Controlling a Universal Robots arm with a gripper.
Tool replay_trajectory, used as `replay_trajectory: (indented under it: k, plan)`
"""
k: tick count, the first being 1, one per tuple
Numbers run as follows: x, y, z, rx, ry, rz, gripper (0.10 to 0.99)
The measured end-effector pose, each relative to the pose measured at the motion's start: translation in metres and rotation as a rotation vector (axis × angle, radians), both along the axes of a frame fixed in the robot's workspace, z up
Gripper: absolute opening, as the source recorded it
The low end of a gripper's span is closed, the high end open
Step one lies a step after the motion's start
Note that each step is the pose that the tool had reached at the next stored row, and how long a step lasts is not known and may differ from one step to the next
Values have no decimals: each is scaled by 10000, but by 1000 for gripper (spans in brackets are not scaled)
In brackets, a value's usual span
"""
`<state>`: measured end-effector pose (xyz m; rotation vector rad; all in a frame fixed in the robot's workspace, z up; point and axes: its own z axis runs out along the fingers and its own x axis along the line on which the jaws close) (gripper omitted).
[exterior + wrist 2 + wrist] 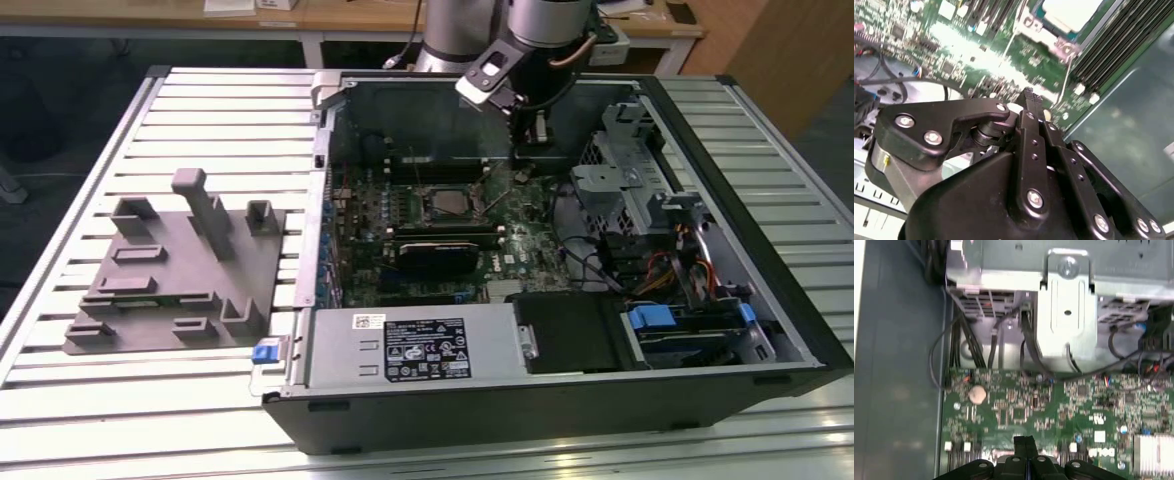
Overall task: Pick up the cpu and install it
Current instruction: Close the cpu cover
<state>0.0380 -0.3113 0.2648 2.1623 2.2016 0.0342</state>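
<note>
The single arm (pixel 534 30) is reaching down from the far side into the open computer case (pixel 534 410), with its wrist bending so that the one claw (pixel 531 155) is pointing straight down at the green board (pixel 387 230). In both wrist views the claw's two black fingers (pixel 1019 447) are pressing flat together, and nothing is showing between them. The tips are not touching the board.

Nearest in the exterior view, one slatted metal bench (pixel 200 110) is carrying everything. On it, at the exterior view's left, one gray plastic tray (pixel 147 300) is lying just beside the case. Inside the case, one silver box (pixel 414 345) with a label is sitting along the near wall. Beyond it, one black finned block (pixel 434 255) is resting on the board. Just past that block, one square socket (pixel 449 190) is sitting near the board's middle.

In the second wrist view the one cpu (pixel 1070 11) is lying flat in that socket, its pale top shining. The claw (pixel 1029 94) is hanging apart from it, farther back and toward the exterior view's right. In the first wrist view one round silver battery (pixel 977 394) is sitting on the board beyond the claw (pixel 1024 440).
</note>
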Motion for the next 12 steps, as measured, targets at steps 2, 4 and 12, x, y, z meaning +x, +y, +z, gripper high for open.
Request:
replay_trajectory:
  k: [2,4,12]
  plan:
    - [38,0,-3,1,0,1,106]
    - [53,0,-18,0,1,0,106]
    - [99,0,-133,0,8,1,106]
